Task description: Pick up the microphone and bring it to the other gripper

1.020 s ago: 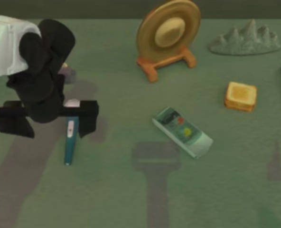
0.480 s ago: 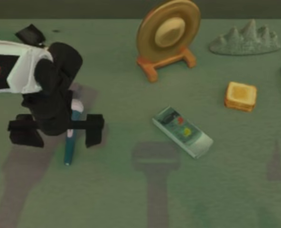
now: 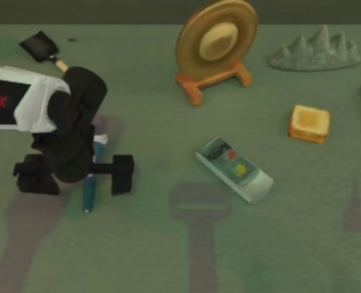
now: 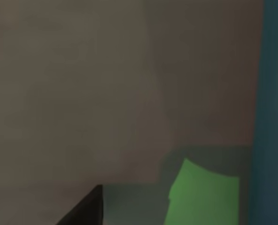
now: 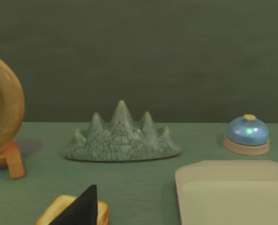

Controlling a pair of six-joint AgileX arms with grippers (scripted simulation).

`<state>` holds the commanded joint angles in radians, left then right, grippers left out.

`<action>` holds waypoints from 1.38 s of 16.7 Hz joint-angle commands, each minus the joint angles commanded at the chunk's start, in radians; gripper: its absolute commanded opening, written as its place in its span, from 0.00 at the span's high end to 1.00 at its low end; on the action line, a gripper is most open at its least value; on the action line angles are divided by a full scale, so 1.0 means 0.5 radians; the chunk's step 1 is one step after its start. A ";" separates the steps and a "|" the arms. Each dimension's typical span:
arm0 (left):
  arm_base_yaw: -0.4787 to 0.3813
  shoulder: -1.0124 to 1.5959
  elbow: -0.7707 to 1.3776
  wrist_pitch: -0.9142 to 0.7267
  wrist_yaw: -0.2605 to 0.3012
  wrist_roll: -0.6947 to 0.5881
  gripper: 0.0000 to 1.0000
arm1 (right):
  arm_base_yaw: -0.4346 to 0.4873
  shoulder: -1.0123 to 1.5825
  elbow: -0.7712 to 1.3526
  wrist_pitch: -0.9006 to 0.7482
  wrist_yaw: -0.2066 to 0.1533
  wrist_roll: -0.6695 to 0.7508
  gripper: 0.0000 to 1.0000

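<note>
The left gripper (image 3: 77,174) hangs low over the microphone (image 3: 90,194), fingers spread wide on either side of its handle and not closed on it. The microphone lies flat on the surface (image 3: 168,244) at the left, head toward the far side. By my judgement nothing is done yet: the grasp, lift and carry toward the right gripper (image 5: 80,208) remain.

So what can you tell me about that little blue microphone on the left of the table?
The microphone is a slim toy with a teal-blue tapering handle, smooth like plastic. It lies flat on the green table, at its left side, narrow end toward the near edge. The left gripper sits right over its upper half, but the whitish head still shows just beyond it, along with the handle. The left wrist view shows the handle close up as a blue strip.
</note>
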<state>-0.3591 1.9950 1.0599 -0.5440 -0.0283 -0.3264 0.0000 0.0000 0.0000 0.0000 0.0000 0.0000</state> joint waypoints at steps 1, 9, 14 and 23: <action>0.000 0.000 0.000 0.000 0.000 0.000 0.00 | 0.000 0.000 0.000 0.000 0.000 0.000 0.00; 0.000 0.000 0.000 0.000 0.000 0.000 0.60 | 0.000 0.000 0.000 0.000 0.000 0.000 0.00; 0.000 0.000 0.000 0.000 0.000 0.000 0.98 | 0.000 0.000 0.000 0.000 0.000 0.000 0.00; -0.004 -0.136 0.049 -0.076 -0.037 0.026 1.00 | 0.000 0.000 0.000 0.000 0.000 0.000 0.00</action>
<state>-0.3611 1.9268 1.0846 -0.5819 -0.0471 -0.3135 0.0000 0.0000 0.0000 0.0000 0.0000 0.0000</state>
